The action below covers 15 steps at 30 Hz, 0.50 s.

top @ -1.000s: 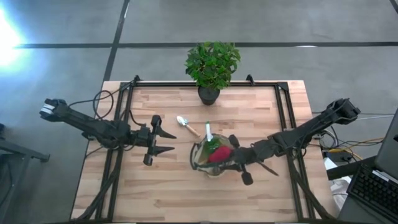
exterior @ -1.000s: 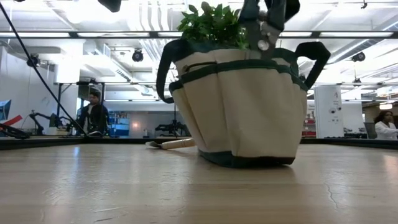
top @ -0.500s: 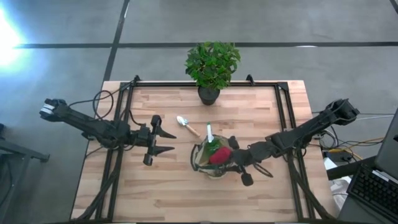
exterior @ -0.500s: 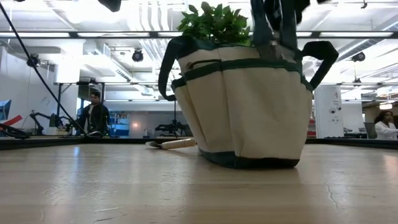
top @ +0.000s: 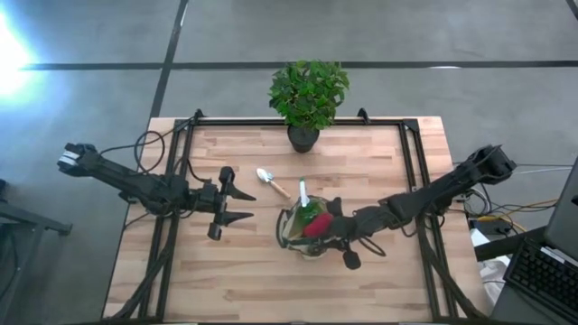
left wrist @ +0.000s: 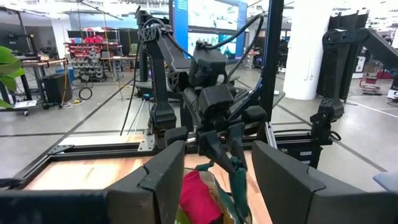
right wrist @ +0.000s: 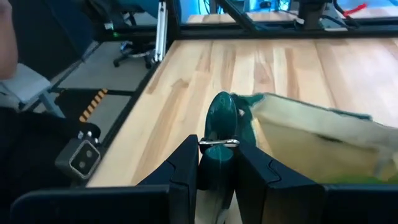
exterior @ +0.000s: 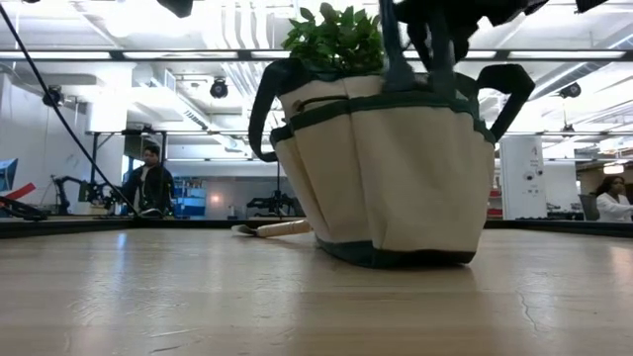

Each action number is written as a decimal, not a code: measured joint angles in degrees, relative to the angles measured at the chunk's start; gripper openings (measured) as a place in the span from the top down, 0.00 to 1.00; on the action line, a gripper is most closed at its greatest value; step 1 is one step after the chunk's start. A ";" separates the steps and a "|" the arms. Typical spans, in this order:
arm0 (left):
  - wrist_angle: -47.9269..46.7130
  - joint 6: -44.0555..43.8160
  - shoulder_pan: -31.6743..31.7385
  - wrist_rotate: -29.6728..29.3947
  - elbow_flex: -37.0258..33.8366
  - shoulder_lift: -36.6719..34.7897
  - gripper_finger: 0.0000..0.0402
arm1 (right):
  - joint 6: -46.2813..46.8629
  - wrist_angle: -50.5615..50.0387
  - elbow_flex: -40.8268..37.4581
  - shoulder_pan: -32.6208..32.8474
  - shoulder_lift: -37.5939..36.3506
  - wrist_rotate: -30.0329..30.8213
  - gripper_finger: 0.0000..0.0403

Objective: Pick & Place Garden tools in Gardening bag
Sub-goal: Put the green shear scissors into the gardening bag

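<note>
Green pruners pinched between right gripper fingers, nose down at the rim of the bag directly below. Bag near bench middle, already holding a red glove and a white-tipped tool.

To finish this step well, judged from here: keep pruners upright, centre over the opening beside the glove, lower until well inside, then spread fingers and lift straight up so as not to snag a handle or tip the bag.

Left gripper waiting well off to the side, fingers spread, holding nothing.

Count: one bag; one pruners; one glove; one trowel lying loose on the bench, between the two grippers; one plant at the far edge; two arms.
</note>
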 joint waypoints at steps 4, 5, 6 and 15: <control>0.23 0.00 0.00 0.00 0.00 0.15 0.52 | 0.47 2.03 -0.04 -0.30 3.42 -0.83 0.85; 0.19 0.04 0.00 0.00 -0.02 0.17 0.52 | 0.51 3.06 0.00 -0.40 4.35 -1.09 0.85; 0.20 0.04 0.00 0.00 -0.02 0.34 0.52 | 0.68 3.39 0.07 -0.42 4.99 -1.20 0.85; 0.18 0.04 0.00 0.00 -0.04 0.63 0.52 | 0.37 2.96 0.11 -0.48 5.71 -1.42 0.85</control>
